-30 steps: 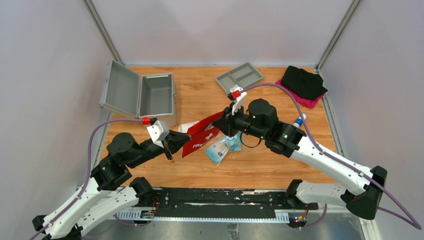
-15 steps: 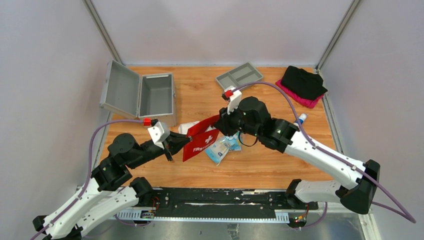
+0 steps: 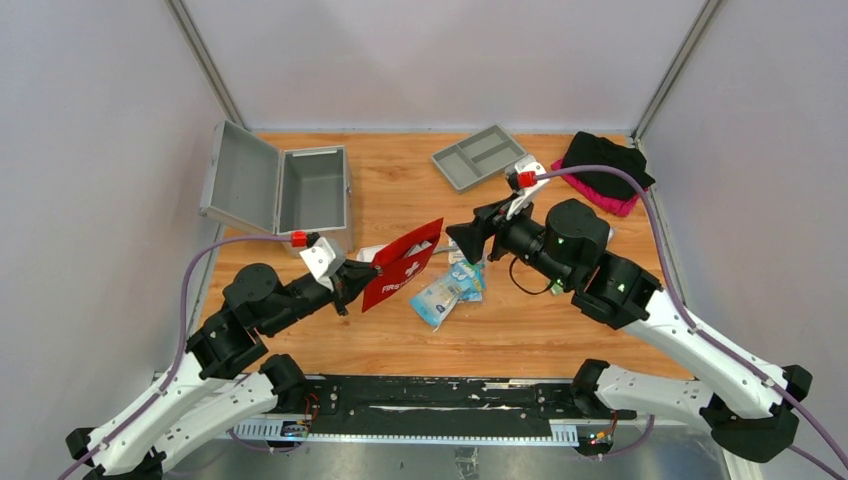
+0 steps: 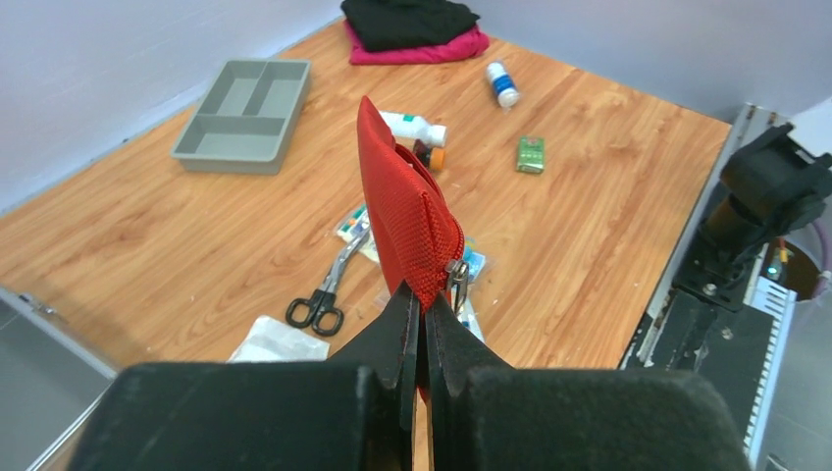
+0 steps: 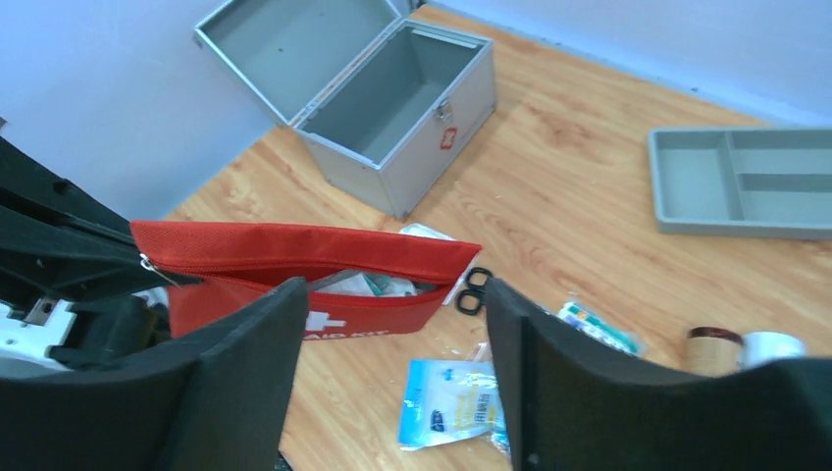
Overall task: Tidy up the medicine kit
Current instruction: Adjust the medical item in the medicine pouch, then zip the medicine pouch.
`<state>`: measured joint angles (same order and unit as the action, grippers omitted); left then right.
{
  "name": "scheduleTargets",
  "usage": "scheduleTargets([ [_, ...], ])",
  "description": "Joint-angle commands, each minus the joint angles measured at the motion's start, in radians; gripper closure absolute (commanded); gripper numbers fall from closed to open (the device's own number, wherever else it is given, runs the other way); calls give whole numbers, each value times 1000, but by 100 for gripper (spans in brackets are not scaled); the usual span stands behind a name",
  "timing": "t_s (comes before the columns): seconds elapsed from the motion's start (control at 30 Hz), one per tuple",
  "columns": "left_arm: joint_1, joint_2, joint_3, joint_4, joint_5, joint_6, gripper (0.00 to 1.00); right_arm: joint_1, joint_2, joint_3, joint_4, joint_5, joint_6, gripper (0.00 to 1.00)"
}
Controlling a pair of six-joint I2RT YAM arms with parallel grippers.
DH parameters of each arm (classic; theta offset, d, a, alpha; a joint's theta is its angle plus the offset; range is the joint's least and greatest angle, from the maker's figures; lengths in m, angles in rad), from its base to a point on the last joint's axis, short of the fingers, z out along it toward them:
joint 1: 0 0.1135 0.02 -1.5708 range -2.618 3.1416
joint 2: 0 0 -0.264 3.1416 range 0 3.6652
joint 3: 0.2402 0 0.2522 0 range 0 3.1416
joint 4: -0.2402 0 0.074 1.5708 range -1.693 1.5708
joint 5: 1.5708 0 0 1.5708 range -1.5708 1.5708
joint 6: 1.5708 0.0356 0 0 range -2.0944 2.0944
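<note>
Case: the medicine kit (image 3: 313, 195) stands at the far left of the table, lid thrown back, nothing inside that I can see.
Left gripper: the left gripper (image 4: 424, 304) is pinched tight on the corner of the red pouch (image 4: 402, 206), right by the zipper pull, and holds it up off the wood.
Pouch mouth: unzipped along the top edge, with pale packets showing inside (clearest from the right wrist view).
Right gripper: the right gripper (image 3: 467, 239) has its jaws spread wide around nothing, and faces the pouch mouth from the right, near it but apart.
Loose items: scissors (image 4: 316, 309) and blue-and-white sachets (image 3: 442, 293) lie under the pouch, with a white bottle (image 4: 412, 126) and a green box (image 4: 531, 154) farther off.
Tray: the compartment tray (image 3: 480, 155) sits at the far edge, well apart from the case.
Step in hand: probably sorting the pouch's contents, one arm steadying it for the other.
Next move: it likely calls for the right fingers to enter the narrow mouth squarely and close on one packet, while the left keeps the fabric taut.
</note>
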<state>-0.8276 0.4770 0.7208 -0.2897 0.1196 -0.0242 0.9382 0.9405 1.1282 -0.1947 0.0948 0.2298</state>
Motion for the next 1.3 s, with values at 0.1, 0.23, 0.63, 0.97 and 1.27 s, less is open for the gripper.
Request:
scheduleTargets([
  [0.1, 4, 32, 8, -14, -117, 6, 100, -64, -16, -41, -17, -49, 101, 19],
  [0.23, 4, 61, 27, -17, -164, 6, 100, -68, 37, -45, 50, -210, 179, 23],
  [0.63, 4, 273, 253, -230, -223, 147, 100, -63, 210, -207, 632, -619, 393, 30],
  [0.97, 4, 449, 426, -385, -223, 144, 100, -67, 285, -322, 912, -595, 394, 34],
  [1.27, 4, 459, 464, -397, -176, 134, 100, -68, 370, -338, 1020, -533, 519, 42],
])
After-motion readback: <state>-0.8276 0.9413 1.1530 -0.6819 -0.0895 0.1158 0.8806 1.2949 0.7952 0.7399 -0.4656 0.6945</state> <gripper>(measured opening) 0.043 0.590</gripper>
